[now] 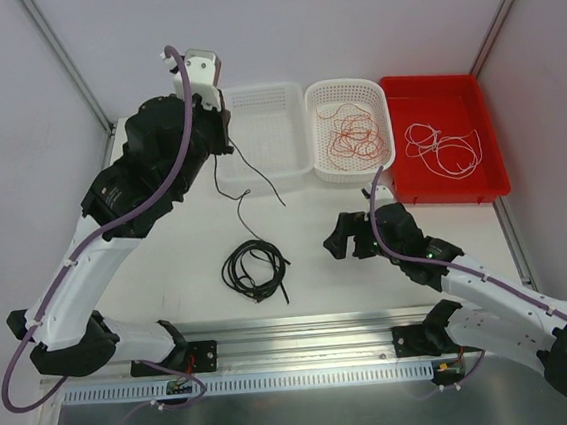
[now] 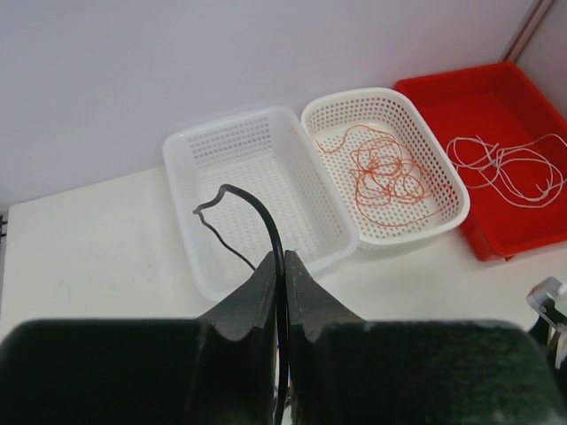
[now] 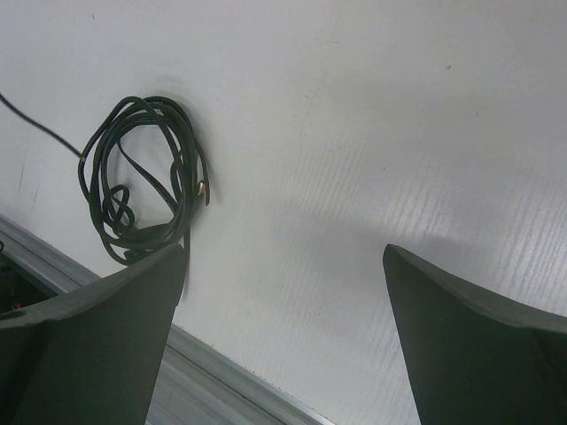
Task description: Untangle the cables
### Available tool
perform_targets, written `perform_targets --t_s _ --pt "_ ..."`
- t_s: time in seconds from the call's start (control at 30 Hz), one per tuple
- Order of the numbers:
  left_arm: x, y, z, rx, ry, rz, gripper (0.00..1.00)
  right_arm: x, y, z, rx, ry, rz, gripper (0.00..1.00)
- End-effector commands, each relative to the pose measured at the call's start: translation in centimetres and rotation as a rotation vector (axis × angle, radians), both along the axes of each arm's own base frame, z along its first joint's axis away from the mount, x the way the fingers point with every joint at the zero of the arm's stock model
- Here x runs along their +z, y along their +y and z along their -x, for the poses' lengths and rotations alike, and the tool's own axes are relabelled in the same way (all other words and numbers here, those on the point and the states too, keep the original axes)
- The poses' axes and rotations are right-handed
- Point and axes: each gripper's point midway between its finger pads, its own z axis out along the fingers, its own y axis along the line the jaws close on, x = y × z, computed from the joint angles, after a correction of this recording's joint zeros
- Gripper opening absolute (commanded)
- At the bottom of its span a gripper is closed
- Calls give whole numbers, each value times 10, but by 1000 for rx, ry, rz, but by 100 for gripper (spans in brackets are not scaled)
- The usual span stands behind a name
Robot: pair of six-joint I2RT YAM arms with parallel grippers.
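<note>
Between the tightly closed fingers of the left gripper a single black cable is pinched, its free end curling just ahead over the white basket. To do this well, hold the pinch firm, carry forward until the dangling tail clears the near wall, then release. The right gripper gapes wide, holding nothing, with the black coil just to its left

Blk cable — in left claw

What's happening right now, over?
Left gripper shut on black cable, high by white basket. Right gripper open, low over table. Black coil on table. Nothing blocking.
</note>
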Motion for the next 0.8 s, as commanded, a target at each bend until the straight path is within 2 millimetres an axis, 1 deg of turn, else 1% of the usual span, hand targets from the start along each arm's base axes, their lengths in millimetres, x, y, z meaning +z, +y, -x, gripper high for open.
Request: perform_targets --t_s 0.0,0.03,0.07,0.1,0.13,0.17,0.2,0.23,0.3,0.33,0.37,0.4,0.43,0.47,0.5,0.53,0.6,0.63,0.67,0.7,0.73,0.77 --pt "53 12 -19 26 -150 43 5 12 5 0 22 -42 -26 99" --pt "59 14 -24 29 -169 33 5 13 4 0 22 -43 -25 99" --pt "61 9 -37 38 -178 30 6 14 3 1 22 -48 -25 99" --pt "75 14 -41 50 -208 47 7 16 3 2 25 -48 -26 99" --pt "81 11 -48 39 -224 48 7 18 1 4 28 -51 -30 99" --pt "80 12 -67 61 -230 42 7 19 0 5 27 -54 -34 99" --pt "94 12 -70 57 -266 64 7 21 0 7 30 -53 -37 99" --pt "89 6 -88 55 -265 42 7 25 -1 9 36 -61 -47 99" --pt "100 1 -103 53 -313 51 6 31 -1 11 45 -74 -55 99" --pt "111 2 -107 59 -348 53 7 31 -2 12 50 -71 -49 99" --pt "102 -4 -125 63 -343 36 6 33 -3 13 50 -76 -45 99" --pt "111 -3 -131 72 -378 54 7 34 -4 14 53 -75 -40 99" --pt "103 -8 -147 81 -377 43 6 36 -6 14 53 -84 -31 99" --pt "101 -10 -155 80 -385 50 7 37 -7 14 54 -86 -29 99" --pt "95 -6 -167 90 -386 44 7 36 -8 14 55 -87 -19 99" --pt "97 -7 -176 94 -411 66 7 38 -9 15 56 -89 -15 99" --pt "79 -11 -200 94 -401 59 7 38 -9 15 66 -93 -3 99" --pt "79 -10 -208 98 -416 71 6 38 -9 15 67 -91 1 99" --pt "64 -16 -224 95 -401 64 6 38 -10 15 71 -92 8 99" --pt "57 -17 -232 91 -395 69 6 36 -9 16 76 -87 12 99" --pt "56 -13 -241 102 -407 85 6 36 -8 16 81 -82 15 99" --pt "41 -15 -254 108 -387 83 6 35 -8 16 84 -80 17 99"
